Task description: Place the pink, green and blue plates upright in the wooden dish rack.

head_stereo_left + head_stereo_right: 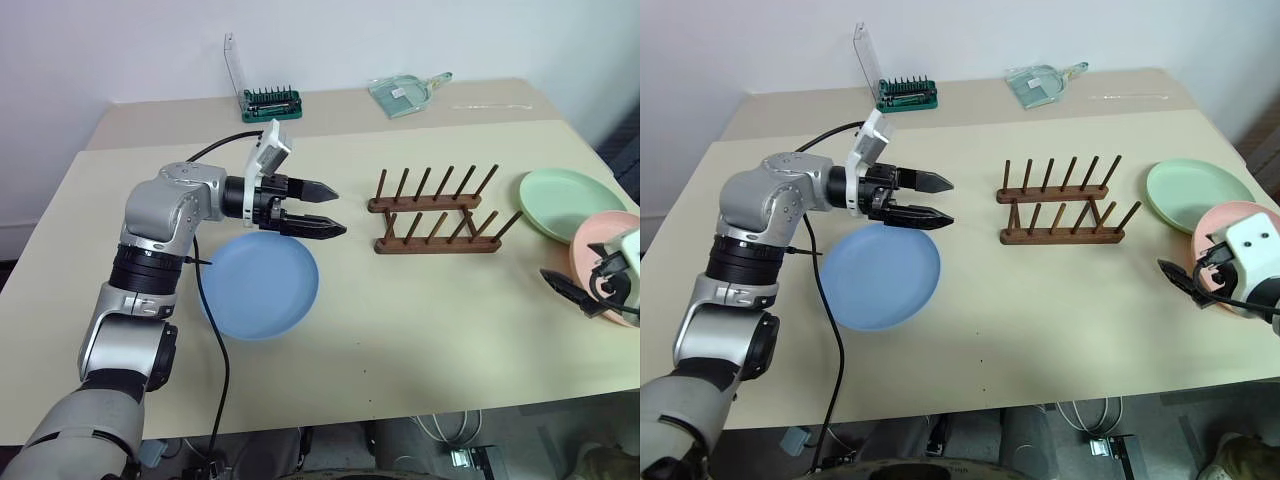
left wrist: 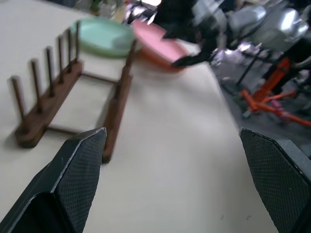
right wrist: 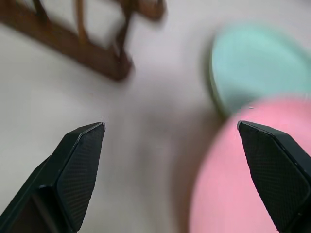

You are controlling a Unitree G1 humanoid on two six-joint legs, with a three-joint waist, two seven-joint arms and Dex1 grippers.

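Observation:
The blue plate (image 1: 262, 285) lies flat on the table at front left. My left gripper (image 1: 338, 210) hovers above its far right rim, open and empty, pointing toward the wooden dish rack (image 1: 435, 212), which stands empty mid-table. The green plate (image 1: 568, 203) lies flat right of the rack, and the pink plate (image 1: 603, 258) overlaps its near edge. My right gripper (image 1: 1185, 280) sits at the pink plate's left rim, open with nothing between its fingers. In the right wrist view the pink plate (image 3: 243, 184) and green plate (image 3: 262, 68) lie ahead of the open fingers.
A green bit holder with a raised clear lid (image 1: 270, 98) and a clear plastic scoop (image 1: 405, 93) sit on the back table. A black cable (image 1: 215, 330) hangs from my left arm across the blue plate's left side. The table's front edge is near.

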